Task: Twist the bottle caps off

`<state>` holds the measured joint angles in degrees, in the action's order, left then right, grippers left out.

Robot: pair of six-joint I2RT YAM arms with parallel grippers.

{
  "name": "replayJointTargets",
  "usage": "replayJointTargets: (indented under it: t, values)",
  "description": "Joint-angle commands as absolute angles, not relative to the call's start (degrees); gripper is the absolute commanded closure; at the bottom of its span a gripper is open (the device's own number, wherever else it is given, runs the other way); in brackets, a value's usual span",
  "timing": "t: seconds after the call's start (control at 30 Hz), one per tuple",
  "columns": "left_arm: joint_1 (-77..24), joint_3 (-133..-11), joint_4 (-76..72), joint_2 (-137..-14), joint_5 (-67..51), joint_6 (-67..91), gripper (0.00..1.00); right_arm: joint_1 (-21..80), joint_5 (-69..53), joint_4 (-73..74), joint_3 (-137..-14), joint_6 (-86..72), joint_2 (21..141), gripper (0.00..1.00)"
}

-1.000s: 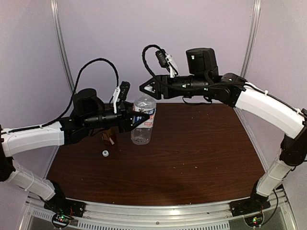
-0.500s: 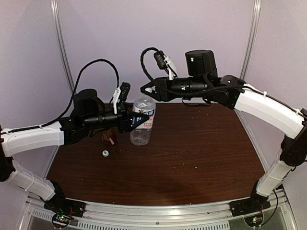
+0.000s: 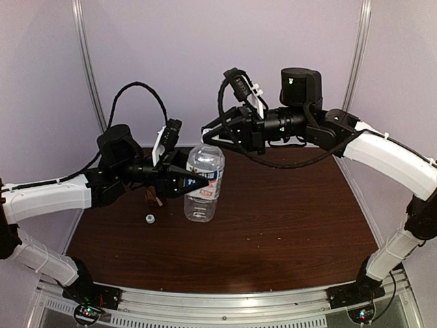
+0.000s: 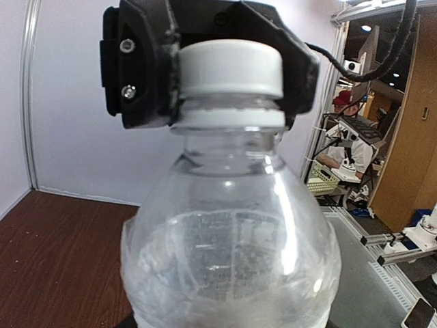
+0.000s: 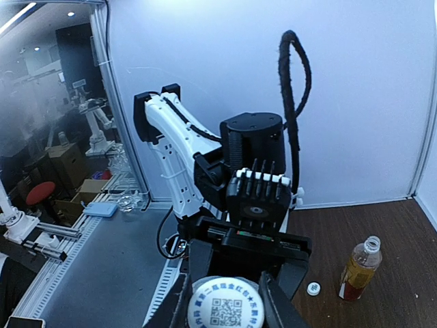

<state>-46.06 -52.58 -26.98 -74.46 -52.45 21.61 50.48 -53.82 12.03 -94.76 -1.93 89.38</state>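
My left gripper is shut on the clear bottle at its white-and-blue label and holds it upright. In the left wrist view the bottle fills the frame and hides my own fingers. My right gripper reaches in from the right over the bottle's top. It is shut on the white cap, with black fingers on either side. In the right wrist view that cap shows a printed code. The amber bottle stands open-necked on the table, and a loose white cap lies beside it.
The amber bottle is mostly hidden behind my left gripper at the table's left. The loose cap lies just in front of it. The dark wooden table is walled by pale panels on the far and side edges.
My right gripper stood open at the cap and shut on it. My left arm has shifted the clear bottle slightly nearer.
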Motion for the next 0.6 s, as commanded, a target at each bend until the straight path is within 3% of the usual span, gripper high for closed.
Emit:
replayJointTargets:
  t: [0.0, 0.17, 0.57]
  values:
    - [-46.41, -52.41, -35.57, -72.97, -59.02, 23.69, 0.68, 49.48, -62.15, 12.77, -93.98, 0.97, 90.75, 0.67]
    - [-46.41, -52.47, -35.44, -73.34, -58.10, 23.43, 0.68, 49.42, -56.49, 13.25, -94.03, 0.00, 90.28, 0.60]
    - [-46.38, -53.80, -25.30, -73.17, -45.12, 17.20, 0.67, 49.78, -45.63, 13.84, -94.04, -6.70, 86.96, 0.24]
